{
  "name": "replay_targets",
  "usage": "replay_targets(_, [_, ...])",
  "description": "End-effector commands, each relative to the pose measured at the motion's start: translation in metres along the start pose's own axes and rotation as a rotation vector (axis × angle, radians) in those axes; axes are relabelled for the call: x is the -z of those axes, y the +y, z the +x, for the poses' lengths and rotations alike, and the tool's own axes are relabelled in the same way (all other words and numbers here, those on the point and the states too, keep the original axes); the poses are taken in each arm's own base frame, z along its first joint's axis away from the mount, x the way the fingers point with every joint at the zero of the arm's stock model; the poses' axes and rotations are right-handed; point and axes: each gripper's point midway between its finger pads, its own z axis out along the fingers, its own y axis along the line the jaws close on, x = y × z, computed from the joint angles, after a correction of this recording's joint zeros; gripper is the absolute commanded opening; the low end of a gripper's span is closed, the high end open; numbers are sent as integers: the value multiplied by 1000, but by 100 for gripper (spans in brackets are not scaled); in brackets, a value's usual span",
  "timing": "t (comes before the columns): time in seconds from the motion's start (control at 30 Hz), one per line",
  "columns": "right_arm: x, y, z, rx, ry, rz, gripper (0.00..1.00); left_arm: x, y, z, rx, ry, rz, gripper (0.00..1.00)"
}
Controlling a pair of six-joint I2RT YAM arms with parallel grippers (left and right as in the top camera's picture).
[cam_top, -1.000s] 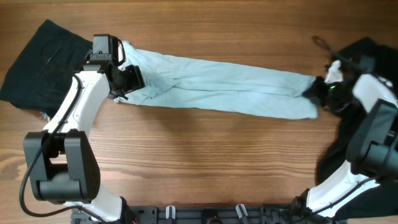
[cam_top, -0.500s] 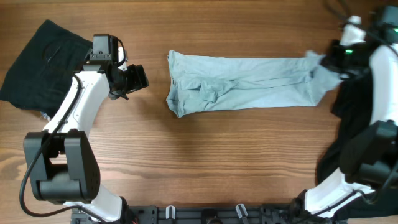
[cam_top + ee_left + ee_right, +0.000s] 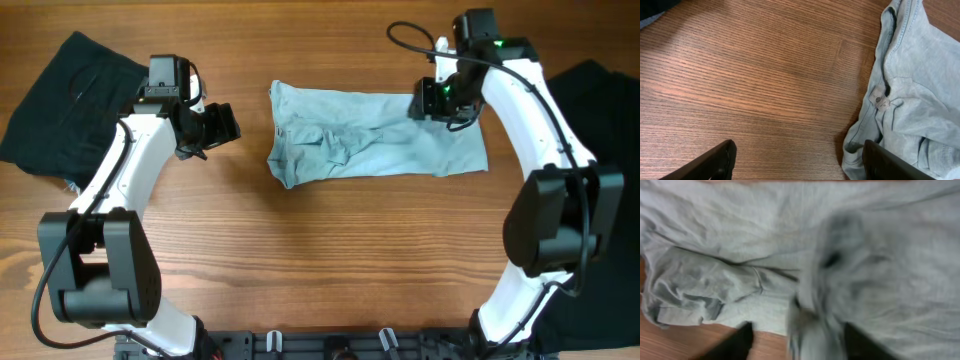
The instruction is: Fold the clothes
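Note:
The pale blue trousers lie on the wooden table as a short rumpled band, their right part doubled over. My left gripper [image 3: 226,124] hovers left of the trousers' left end, apart from it. It is open, with bare wood between its fingers [image 3: 715,162] and the trousers' hem [image 3: 920,90] beside the right finger. My right gripper [image 3: 432,100] is above the trousers' upper right part. In the right wrist view its fingers [image 3: 742,340] stand apart, and a blurred fold of blue fabric [image 3: 812,330] hangs loose between them.
A black garment [image 3: 65,100] lies at the far left behind my left arm. More black cloth [image 3: 600,95] lies at the right edge. Bare wood fills the table's front half [image 3: 330,260].
My right gripper swept left from the far right edge, carrying the trousers' right end over itself, then opened. The left gripper let go of the left end and stays put.

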Motion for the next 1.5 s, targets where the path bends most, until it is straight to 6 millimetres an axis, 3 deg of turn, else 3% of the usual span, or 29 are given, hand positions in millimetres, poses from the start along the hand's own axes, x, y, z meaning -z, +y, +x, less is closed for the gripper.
replay_targets(0.0, [3, 1, -4, -15, -20, -14, 70, 0, -2, -3, 4, 1, 25, 86])
replay_targets(0.13, [9, -12, -4, -46, -28, -7, 66, 0, -10, 0, 1, 18, 68, 89])
replay_targets(0.2, [3, -15, 3, -56, -2, -5, 44, 1, -13, 1, -2, 23, 87, 88])
replay_targets(0.23, [-5, -16, 9, -60, 22, -4, 33, 1, -16, 2, -10, 28, 101, 82])
replay_targets(0.3, [-21, -15, 20, -55, 57, -3, 36, 1, -18, 3, -31, 35, 118, 72])
replay_targets(0.4, [-44, -19, 34, -63, 88, -2, 38, 1, -18, 4, -30, 36, 117, 65])
replay_targets(0.43, [-50, -15, 40, -51, 100, -34, 43, 1, -18, 4, -30, 36, 117, 64])
replay_targets(0.5, [-55, 4, 49, 51, 115, -166, 66, 1, -18, 4, -30, 36, 117, 63])
replay_targets(0.57, [-59, 7, 50, 56, 111, -190, 66, 1, -18, 4, -30, 36, 117, 63])
replay_targets(0.67, [-62, 7, 37, 45, 56, -192, 61, 1, -18, 3, -30, 36, 117, 62])
replay_targets(0.8, [-62, 8, 28, 61, 15, -197, 32, 1, -18, 3, -31, 35, 117, 61])
replay_targets(0.83, [-62, 9, 28, 61, 16, -197, 30, 1, -18, 3, -31, 35, 117, 62])
replay_targets(0.97, [-63, 8, 29, 67, 21, -196, 38, 1, -18, 3, -31, 35, 117, 61])
replay_targets(1.03, [-66, 7, 30, 67, 25, -195, 56, 1, -18, 3, -31, 35, 117, 61])
replay_targets(1.07, [-68, 6, 31, 64, 33, -195, 56, 1, -19, 3, -31, 32, 118, 61])
replay_targets(1.13, [-73, 5, 33, 56, 45, -195, 50, 1, -19, 2, -32, 28, 119, 62])
replay_targets(1.23, [-77, 4, 32, 55, 44, -195, 30, 1, -19, 1, -33, 25, 121, 61])
replay_targets(1.3, [-77, 4, 29, 52, 35, -196, 29, 1, -19, 1, -33, 25, 121, 61])
replay_targets(1.4, [-78, 4, 28, 55, 27, -196, 4, 1, -19, 1, -33, 25, 121, 61])
replay_targets(1.47, [-76, 1, 25, 53, 20, -187, 4, 1, -19, 1, -33, 26, 121, 61])
